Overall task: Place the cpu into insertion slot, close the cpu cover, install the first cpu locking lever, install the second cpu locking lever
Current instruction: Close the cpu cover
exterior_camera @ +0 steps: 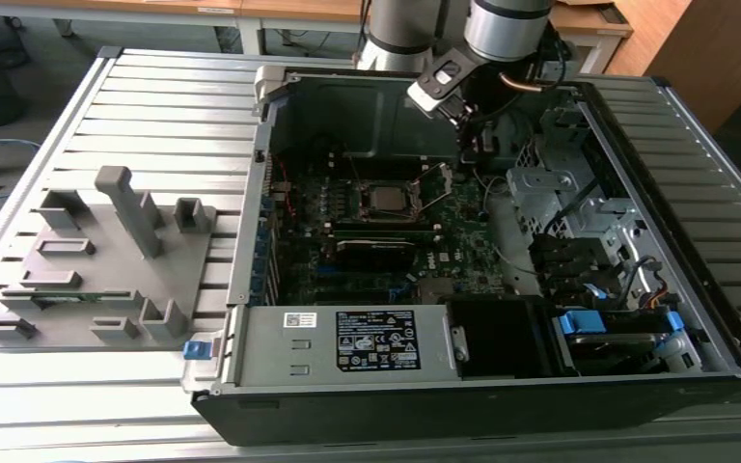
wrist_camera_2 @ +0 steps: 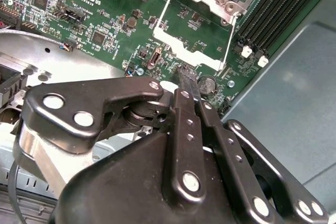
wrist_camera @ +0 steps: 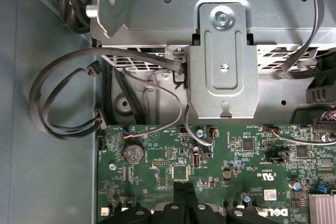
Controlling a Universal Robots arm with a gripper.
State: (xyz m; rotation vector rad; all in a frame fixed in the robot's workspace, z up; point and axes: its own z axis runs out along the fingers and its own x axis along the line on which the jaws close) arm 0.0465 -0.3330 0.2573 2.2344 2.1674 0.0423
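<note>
1. Open PC case (exterior_camera: 474,410) lying on slatted table (exterior_camera: 151,106). Silver power supply (exterior_camera: 281,371) and blue tab (exterior_camera: 581,323) inside.
2. Grey jig (exterior_camera: 100,260) with upright posts, just beside case (exterior view's left).
3. First wrist view: green board (wrist_camera: 157,182), coin cell (wrist_camera: 133,153), looping grey cables (wrist_camera: 35,100), metal bracket (wrist_camera: 223,61).
4. Second wrist view: black memory slots (wrist_camera_2: 273,9).

arm (exterior_camera: 506,27): angled downward from above | hand (wrist_camera_2: 188,78): pointing down | fingers (wrist_camera_2: 185,124): pressed together, holding nothing
</note>
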